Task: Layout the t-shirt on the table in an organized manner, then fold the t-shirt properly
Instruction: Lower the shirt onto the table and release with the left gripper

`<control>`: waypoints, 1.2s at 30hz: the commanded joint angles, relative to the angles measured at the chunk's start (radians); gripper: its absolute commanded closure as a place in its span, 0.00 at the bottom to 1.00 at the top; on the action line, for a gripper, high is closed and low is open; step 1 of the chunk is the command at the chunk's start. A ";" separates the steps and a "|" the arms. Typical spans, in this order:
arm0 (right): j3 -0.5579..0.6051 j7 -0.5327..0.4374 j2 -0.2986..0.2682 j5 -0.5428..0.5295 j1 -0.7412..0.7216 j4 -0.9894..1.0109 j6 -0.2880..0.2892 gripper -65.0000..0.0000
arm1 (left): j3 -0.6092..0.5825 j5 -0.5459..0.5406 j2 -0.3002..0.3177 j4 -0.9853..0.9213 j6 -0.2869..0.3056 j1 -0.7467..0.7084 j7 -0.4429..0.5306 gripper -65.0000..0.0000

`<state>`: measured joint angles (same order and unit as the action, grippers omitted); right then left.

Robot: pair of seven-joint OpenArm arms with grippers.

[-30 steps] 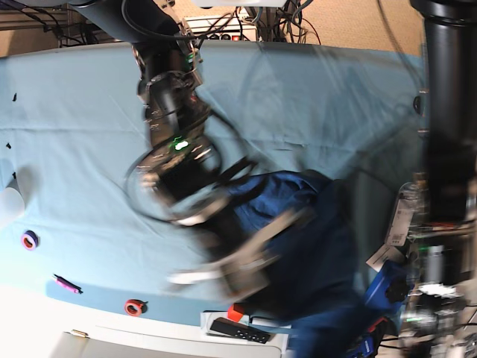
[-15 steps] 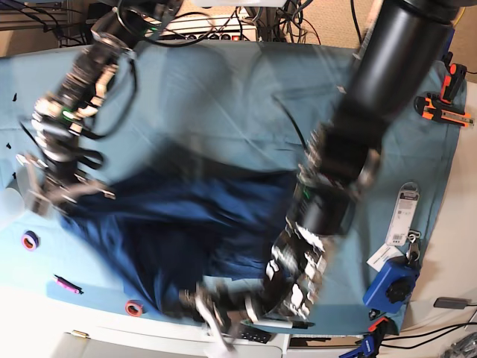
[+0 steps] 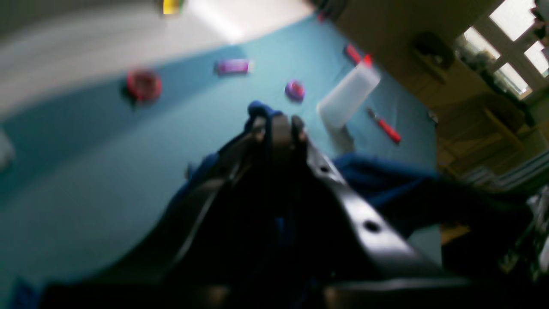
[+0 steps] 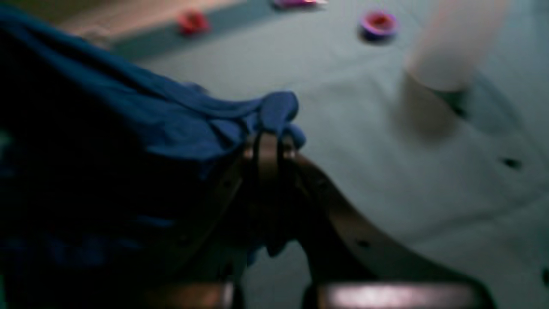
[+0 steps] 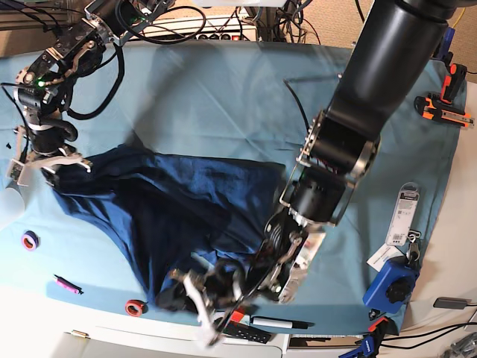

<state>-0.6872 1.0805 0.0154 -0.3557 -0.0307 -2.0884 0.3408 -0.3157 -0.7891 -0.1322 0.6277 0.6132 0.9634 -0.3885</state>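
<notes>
One t-shirt (image 5: 186, 216) spread across the tabletop (image 5: 223, 97) – two hands on it: right hand (image 5: 46, 165) clamped on its far-left corner, left hand (image 5: 205, 298) pinching its near edge. Two tape rings beside it.

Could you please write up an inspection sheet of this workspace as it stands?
Surface: table under a teal cloth, white edge at the front.
Job's things: t-shirt partly spread, still rumpled, stretched between the two grippers.
Clutter: purple ring, red ring, pink marker, black pen along the front; orange tool, tags and blue tool at one end.
Grippers: left gripper shut on the shirt near the front edge; right gripper shut on the shirt's other end.
Cables: bundle behind the table; black leads along both arms.
Surroundings: window in the left wrist view.
</notes>
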 commanded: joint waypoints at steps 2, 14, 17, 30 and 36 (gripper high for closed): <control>0.001 -0.018 0.007 -0.040 -0.013 -0.019 0.030 1.00 | -0.046 0.048 -0.025 0.019 0.013 0.072 0.080 0.91; 0.001 -0.019 0.062 -0.179 -0.014 -0.019 0.090 1.00 | -0.222 0.142 -0.025 0.031 -0.198 0.101 -0.038 0.53; 0.001 -0.042 0.062 -0.178 -0.016 -0.019 0.090 1.00 | -0.122 0.023 0.006 0.051 -0.092 0.100 -0.249 0.53; 0.011 -0.216 0.018 0.016 -0.255 0.062 -0.018 1.00 | -0.011 -0.393 0.374 0.132 0.085 -0.074 -0.662 0.60; 0.190 -0.220 0.018 0.013 -0.452 0.298 -0.014 1.00 | -0.011 -0.416 0.457 0.269 0.085 -0.251 -0.643 0.60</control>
<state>-0.5018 0.8997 0.0399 -0.3210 -0.4534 -1.7691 0.3153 -0.3317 -1.1732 0.3286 0.8780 0.6899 0.6720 -1.0523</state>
